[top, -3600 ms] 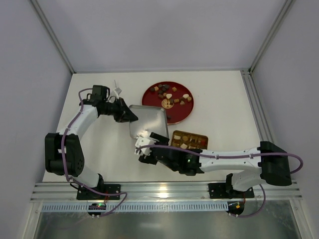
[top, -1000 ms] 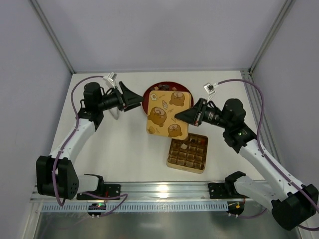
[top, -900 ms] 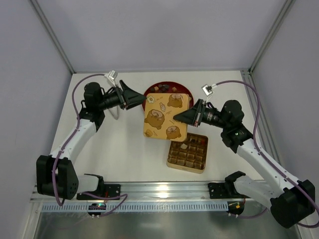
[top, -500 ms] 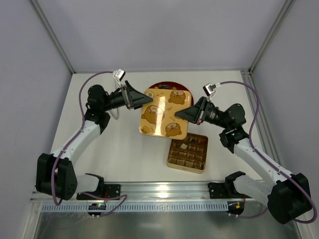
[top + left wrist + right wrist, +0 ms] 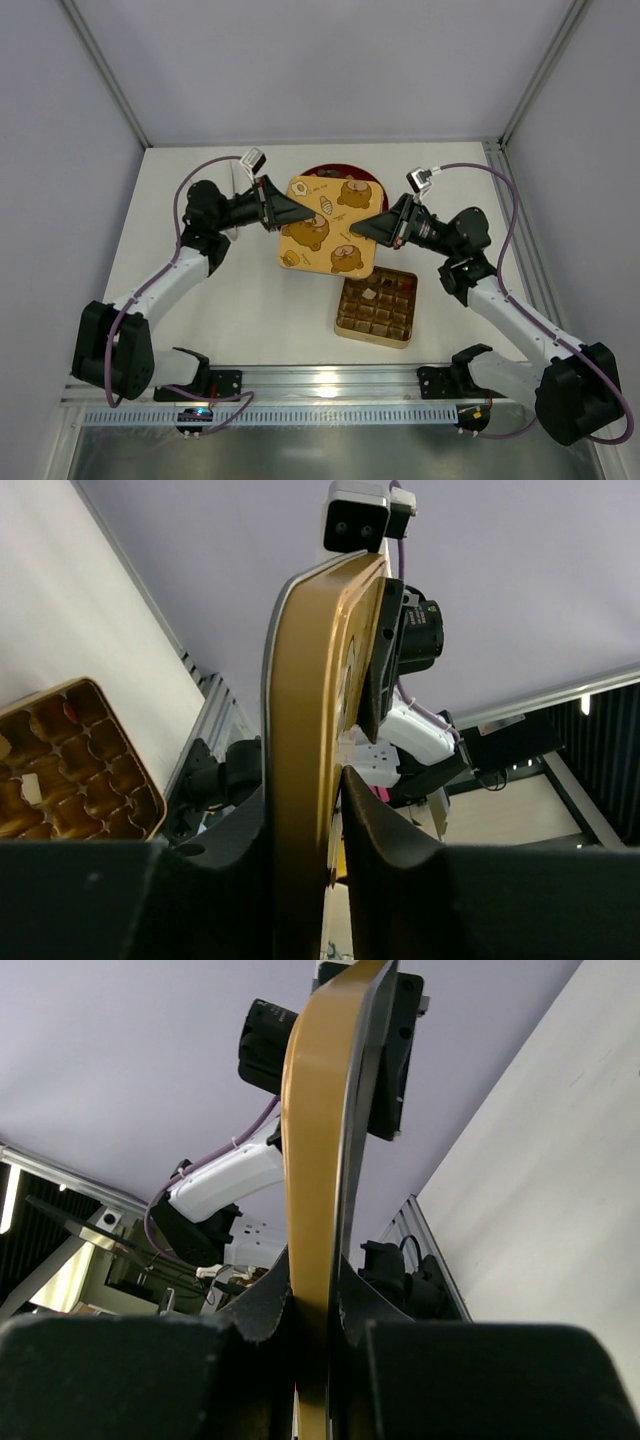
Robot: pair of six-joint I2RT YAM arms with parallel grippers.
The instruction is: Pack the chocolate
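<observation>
My left gripper (image 5: pixel 298 212) is closing on one edge of the lid (image 5: pixel 325 225) and my right gripper clamps the opposite edge, centre frame. Chocolate (image 5: pixel 372 294) sits in the tin (image 5: pixel 340 320), lower centre.

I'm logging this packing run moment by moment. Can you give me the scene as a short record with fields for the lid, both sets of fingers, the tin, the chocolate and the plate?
lid: gold with bear pictures, held by the right arm
left fingers: closing on the lid's left edge
right fingers: closed on the lid's right edge
tin: open, on the table, nearer the arms than the lid
chocolate: a few pieces in the tin's far cells; most cells look empty
plate: red, mostly hidden by the lid; only its far rim shows
</observation>
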